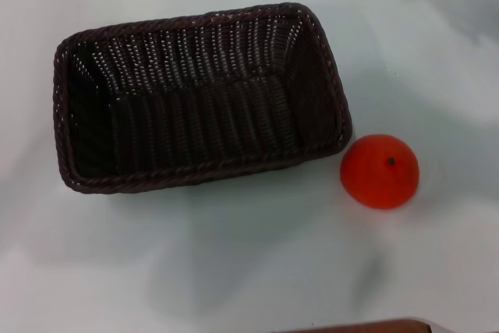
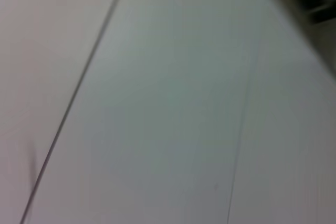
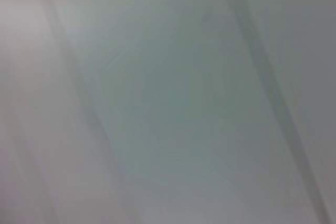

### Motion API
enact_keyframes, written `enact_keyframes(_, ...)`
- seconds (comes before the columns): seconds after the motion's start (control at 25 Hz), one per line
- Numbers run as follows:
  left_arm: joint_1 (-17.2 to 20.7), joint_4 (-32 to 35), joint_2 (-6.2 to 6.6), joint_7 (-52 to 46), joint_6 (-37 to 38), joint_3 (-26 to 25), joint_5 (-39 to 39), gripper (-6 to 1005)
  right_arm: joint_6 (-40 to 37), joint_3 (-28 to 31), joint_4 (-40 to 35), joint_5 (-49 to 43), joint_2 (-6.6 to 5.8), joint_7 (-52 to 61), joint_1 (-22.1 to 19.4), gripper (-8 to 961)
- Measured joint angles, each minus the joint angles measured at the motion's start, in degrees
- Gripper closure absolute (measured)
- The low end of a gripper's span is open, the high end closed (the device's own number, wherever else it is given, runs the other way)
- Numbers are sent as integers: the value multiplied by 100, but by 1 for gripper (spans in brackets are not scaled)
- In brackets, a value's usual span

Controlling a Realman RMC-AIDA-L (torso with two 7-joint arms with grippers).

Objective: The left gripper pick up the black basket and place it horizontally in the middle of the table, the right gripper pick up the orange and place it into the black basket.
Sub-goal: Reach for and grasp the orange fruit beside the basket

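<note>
Head view: neither claw visible.

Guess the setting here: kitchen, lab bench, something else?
Probably a staged tabletop test setup, not a real kitchen. A plain white table carries only a dark woven black basket, empty, and one orange beside it. Neither gripper is in view.

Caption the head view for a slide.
Empty black basket on the white table, orange just outside its right end.
</note>
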Motion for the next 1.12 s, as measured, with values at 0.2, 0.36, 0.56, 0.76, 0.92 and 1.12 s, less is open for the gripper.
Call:
enact_keyframes(0.2,-26,-639,-34,1338,346,13,-609,244,-1012,100,-1660,-1774,-104,1531,58,160)
enact_keyframes(0.36,-124,-676,-21,1381,306,-19,-668,247,-2056,203,-2651,-2918,-202,2374,340,162)
enact_keyframes(0.56,-273,-871,-2,1384,207,-35,-675,246,-2761,-165,-3104,-4511,-233,2941,853,164)
enact_keyframes(0.76,-314,-1072,9,1386,157,-38,-679,246,-2747,-789,-2963,-5323,-91,2982,1089,167)
enact_keyframes(0.92,-269,-1101,10,1387,158,-38,-680,246,-2686,-863,-2894,-5321,97,2765,1146,169)
enact_keyframes(1.12,-251,-1106,10,1385,154,-38,-680,247,-2651,-927,-2677,-5357,299,2535,1226,171)
